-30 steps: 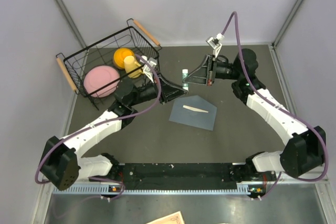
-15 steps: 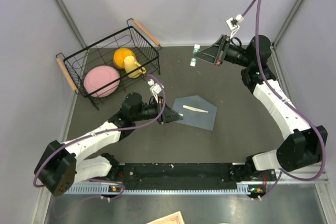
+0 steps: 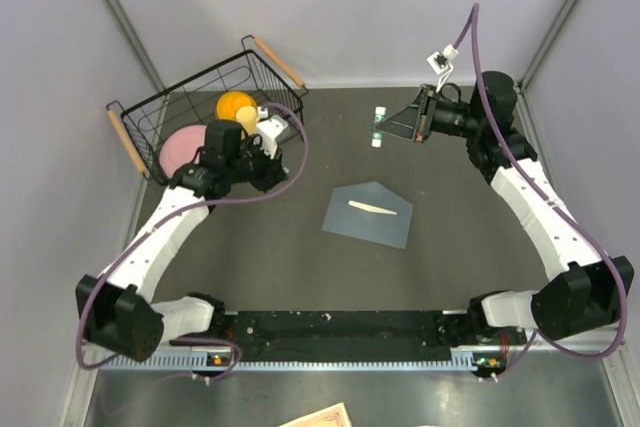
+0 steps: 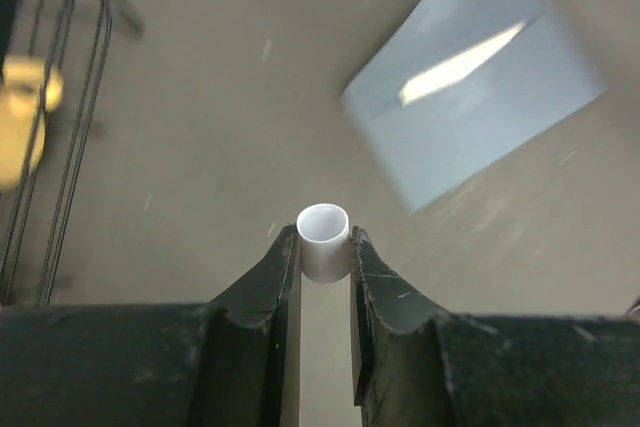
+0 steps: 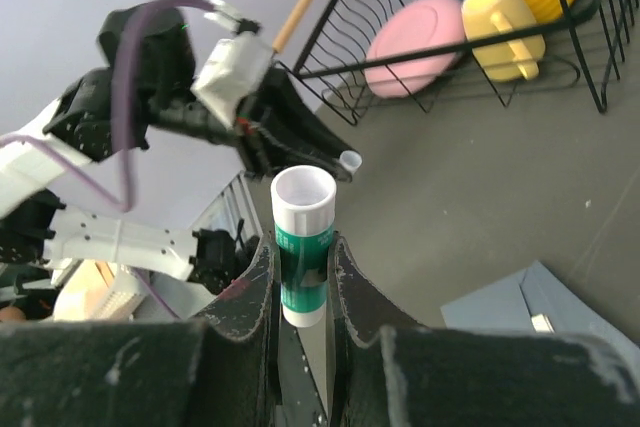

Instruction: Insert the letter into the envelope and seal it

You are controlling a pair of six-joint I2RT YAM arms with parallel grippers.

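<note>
The blue-grey envelope (image 3: 368, 217) lies flat mid-table, and a cream sliver of the letter (image 3: 372, 208) shows at its flap; most of the letter is hidden. The left wrist view has the envelope (image 4: 500, 117) blurred at upper right. My left gripper (image 3: 280, 165) hovers left of it beside the basket, shut on a small white cap (image 4: 323, 237), which also shows in the right wrist view (image 5: 350, 160). My right gripper (image 3: 386, 130) is raised behind the envelope, shut on a white-and-green glue stick (image 5: 303, 237) whose open end faces the wrist camera.
A black wire basket (image 3: 180, 97) with wooden handles stands at back left. It holds a pink plate (image 3: 190, 147), a yellow cup (image 3: 245, 119) and an orange bowl (image 3: 235, 104). Grey walls close in the table on three sides.
My left arm has pulled away from the envelope's left edge and swung back-left toward the basket, still carrying the cap. The right arm has moved the glue stick toward the back right.
</note>
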